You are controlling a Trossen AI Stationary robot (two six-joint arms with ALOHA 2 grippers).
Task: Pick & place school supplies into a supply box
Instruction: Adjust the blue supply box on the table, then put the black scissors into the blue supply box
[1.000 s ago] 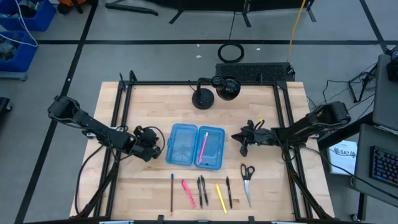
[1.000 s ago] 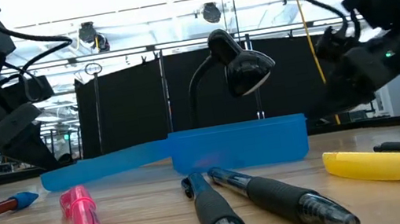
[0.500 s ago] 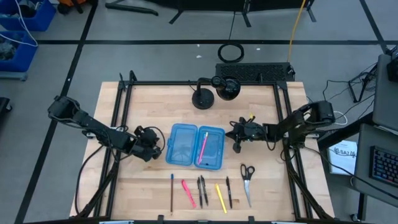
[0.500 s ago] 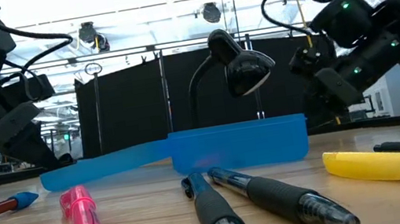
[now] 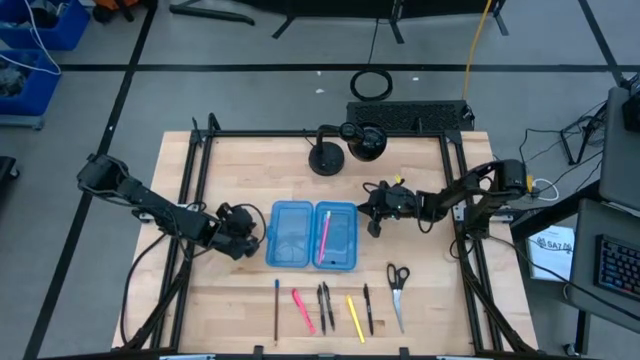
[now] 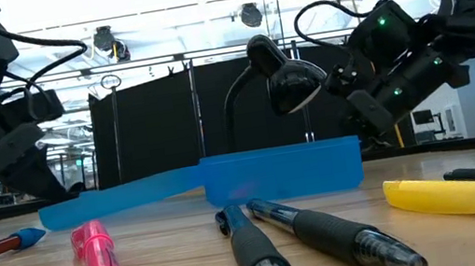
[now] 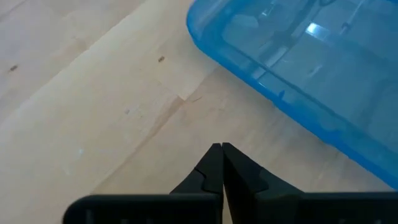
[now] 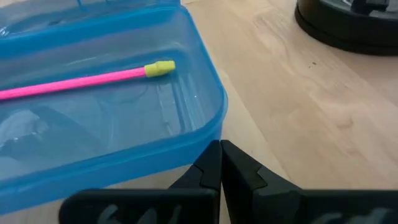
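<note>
Both claws pinched together, left claw [image 7: 222, 163] and right claw [image 8: 220, 160] flanking supply box [image 5: 312, 236]

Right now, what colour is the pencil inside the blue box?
Pink, with a yellow tip; the pencil shows best in the right wrist view.

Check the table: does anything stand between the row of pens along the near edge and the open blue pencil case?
Nothing visible does. Bare wood separates the translucent blue plastic pencil case, already holding one pink pencil, from the pens. The left gripper and right gripper sit beside the case's ends, off that path.
</note>
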